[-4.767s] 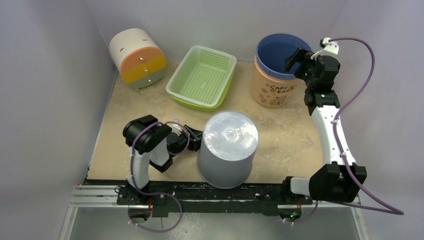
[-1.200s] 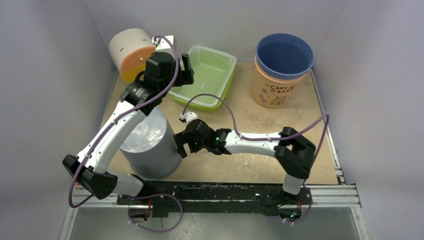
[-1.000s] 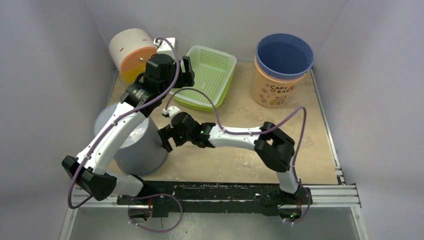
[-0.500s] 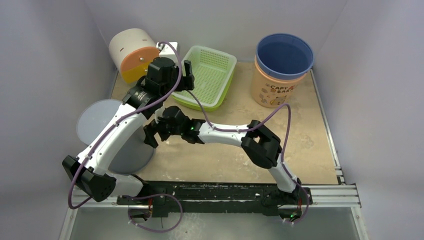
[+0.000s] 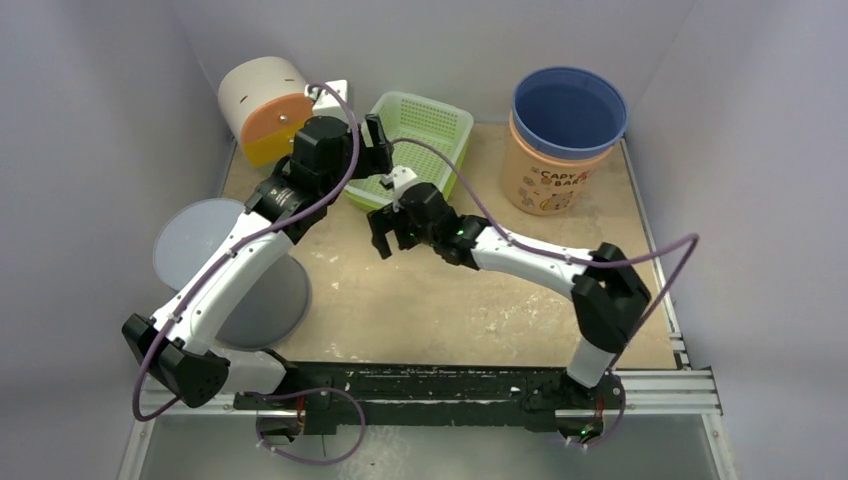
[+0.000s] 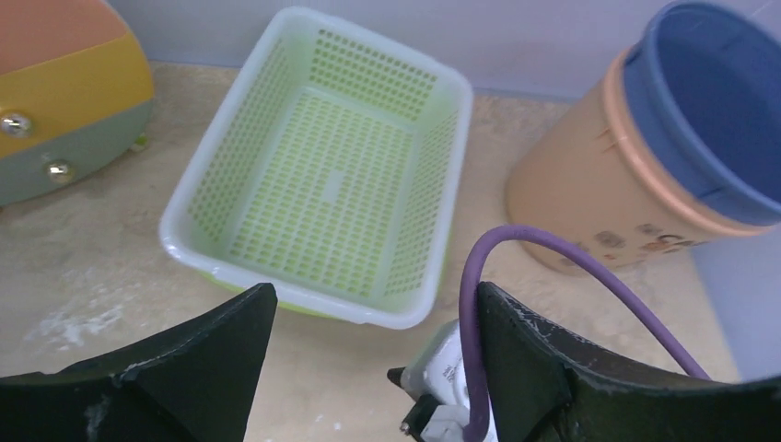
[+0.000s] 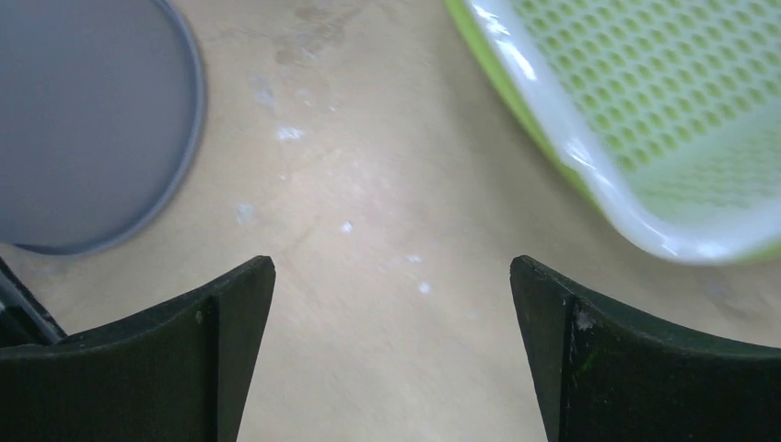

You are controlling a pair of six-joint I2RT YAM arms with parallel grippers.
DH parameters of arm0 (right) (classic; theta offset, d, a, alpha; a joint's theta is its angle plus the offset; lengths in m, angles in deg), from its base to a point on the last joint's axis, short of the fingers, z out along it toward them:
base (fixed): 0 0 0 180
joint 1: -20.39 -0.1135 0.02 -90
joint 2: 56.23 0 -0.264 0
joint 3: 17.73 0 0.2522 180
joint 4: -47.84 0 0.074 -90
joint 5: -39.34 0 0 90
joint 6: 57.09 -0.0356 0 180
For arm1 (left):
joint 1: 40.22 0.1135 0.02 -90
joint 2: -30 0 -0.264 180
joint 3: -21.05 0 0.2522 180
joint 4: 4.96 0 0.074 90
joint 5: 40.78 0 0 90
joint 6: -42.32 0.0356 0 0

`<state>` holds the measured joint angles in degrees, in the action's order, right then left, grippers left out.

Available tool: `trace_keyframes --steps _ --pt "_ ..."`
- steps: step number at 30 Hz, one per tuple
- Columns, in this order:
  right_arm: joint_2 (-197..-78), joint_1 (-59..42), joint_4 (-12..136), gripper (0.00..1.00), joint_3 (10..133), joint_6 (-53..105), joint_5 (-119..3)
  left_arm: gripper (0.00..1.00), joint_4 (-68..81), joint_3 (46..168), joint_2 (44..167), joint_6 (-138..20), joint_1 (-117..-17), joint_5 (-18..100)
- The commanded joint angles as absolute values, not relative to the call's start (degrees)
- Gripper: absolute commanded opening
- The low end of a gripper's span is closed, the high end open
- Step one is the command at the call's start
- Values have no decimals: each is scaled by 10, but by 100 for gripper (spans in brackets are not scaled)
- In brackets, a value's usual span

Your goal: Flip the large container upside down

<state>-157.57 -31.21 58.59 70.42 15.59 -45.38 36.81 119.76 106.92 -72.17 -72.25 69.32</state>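
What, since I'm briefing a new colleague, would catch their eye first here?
The left end effector and right end effector, both open and empty, meet near the green basket at the back. The large grey container sits far left. A blue-lined orange bucket stands back right.

The left arm (image 5: 215, 280) and right arm (image 5: 525, 260) had white link shells between bulky black joint housings (image 5: 612, 300). A purple cable (image 6: 471, 322) looped along each. The left gripper (image 6: 376, 295) and right gripper (image 7: 391, 262) carried broad, curved, matte-black fingers (image 7: 184, 368) with scuffed edges.
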Motion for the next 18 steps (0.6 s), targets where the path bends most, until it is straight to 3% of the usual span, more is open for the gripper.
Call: trace_keyframes --steps 1,7,12,18 --pt "-1461 -254 628 100 664 128 -339 75 351 1156 1026 -755 -696 782" --pt "-1385 -187 690 100 699 167 -251 75 304 1103 1043 -785 -678 768" --pt "-1368 -103 706 100 738 181 -259 75 281 1071 1027 -795 -618 780" --pt "-1377 -86 693 100 744 198 -297 75 195 1057 1011 -845 -548 713"
